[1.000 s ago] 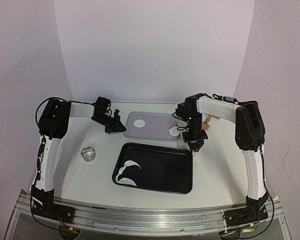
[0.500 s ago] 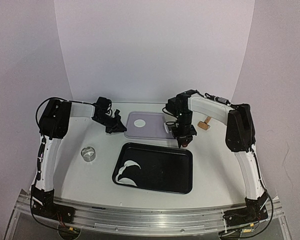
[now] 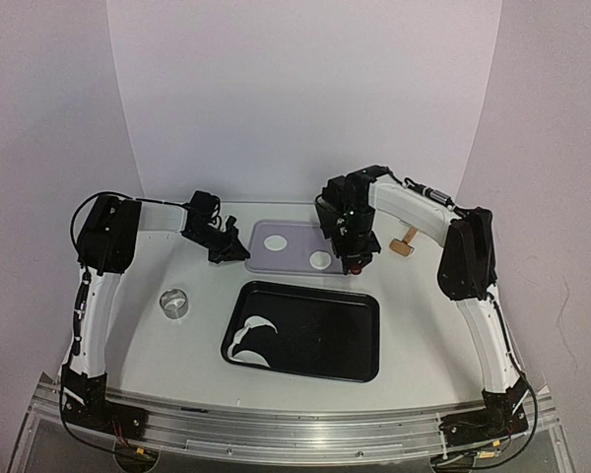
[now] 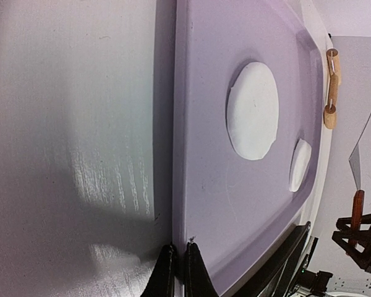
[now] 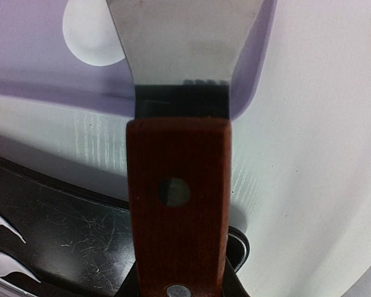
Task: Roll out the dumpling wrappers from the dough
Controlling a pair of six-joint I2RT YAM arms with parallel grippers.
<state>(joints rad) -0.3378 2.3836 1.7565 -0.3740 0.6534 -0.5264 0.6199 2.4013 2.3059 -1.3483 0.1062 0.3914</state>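
Observation:
Two round white dumpling wrappers (image 3: pixel 279 237) (image 3: pixel 320 259) lie on the purple tray (image 3: pixel 266 260). In the left wrist view they show as a large disc (image 4: pixel 252 110) and a smaller one (image 4: pixel 300 164). My left gripper (image 4: pixel 178 272) (image 3: pixel 238 253) is shut on the purple tray's left rim (image 4: pixel 180 154). My right gripper (image 5: pixel 179 288) (image 3: pixel 356 258) is shut on the red-brown wooden handle (image 5: pixel 178 204) of a scraper. Its metal blade (image 5: pixel 182 43) hangs over the tray's right end, beside a wrapper (image 5: pixel 89 34). Curved strips of leftover dough (image 3: pixel 254 335) (image 5: pixel 3 250) lie in the black tray (image 3: pixel 325 335).
A small wooden rolling pin (image 3: pixel 406 243) (image 4: pixel 331 86) lies on the table right of the purple tray. A metal ring cutter (image 3: pixel 175 303) stands at the left. The black tray's far rim (image 5: pixel 62 185) runs just below the scraper handle.
My right arm has swung left and back with the scraper, from beside the purple tray to over its right end. A wrapper now lies on the tray's near right part. The left arm is still.

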